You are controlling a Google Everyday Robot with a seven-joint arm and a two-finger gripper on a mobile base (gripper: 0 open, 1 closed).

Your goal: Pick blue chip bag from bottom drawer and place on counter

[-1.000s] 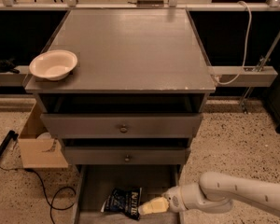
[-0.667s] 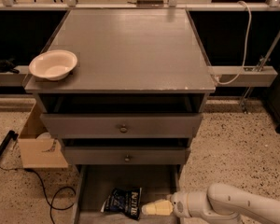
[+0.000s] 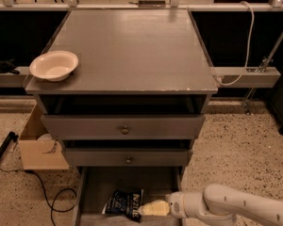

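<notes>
Now, pale tool (image 3: 144, 209): at the crumpled navy foil chip bag (image 3: 124, 203); opening cannot be told
Place: wide grey bottom drawer (image 3: 98, 183)

End effector (image 3: 148, 208) low (arm horizontal, from right)

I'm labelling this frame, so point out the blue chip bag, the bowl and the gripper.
blue chip bag (image 3: 124, 203): camera view, middle of its dark lettered face.
bowl (image 3: 54, 65): camera view, its pale inside.
gripper (image 3: 145, 209): camera view, pale tip, low beside the bag's right edge.
</notes>
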